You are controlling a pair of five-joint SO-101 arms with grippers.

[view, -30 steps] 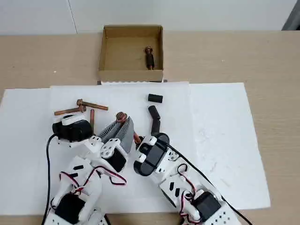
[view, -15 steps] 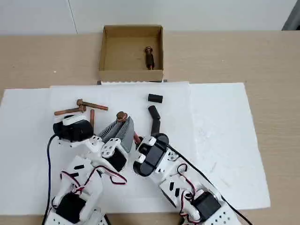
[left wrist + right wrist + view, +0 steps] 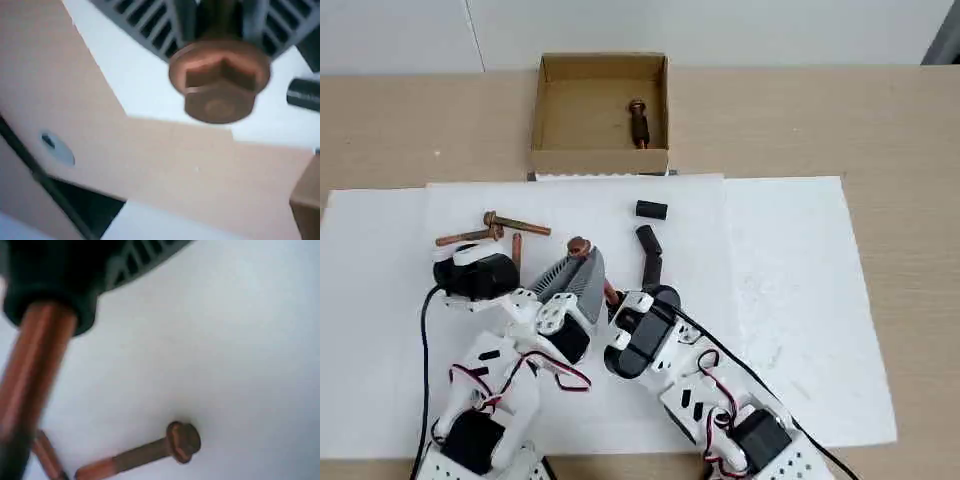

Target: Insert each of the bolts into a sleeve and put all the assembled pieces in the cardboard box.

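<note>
Three loose bolts (image 3: 517, 225), three sleeves (image 3: 651, 210).

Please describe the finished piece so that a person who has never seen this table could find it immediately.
Start at the cardboard box beyond the far edge of the white paper. Inside, near its right wall, lies the assembled piece, a copper bolt with a dark sleeve on its shaft. The bare bolts and the loose sleeves lie on the paper, outside the box.

Shank of the bolt (image 3: 218, 82) lost between the jaws (head blurred); sleeve (image 3: 304, 94) cut at the edge.
</note>
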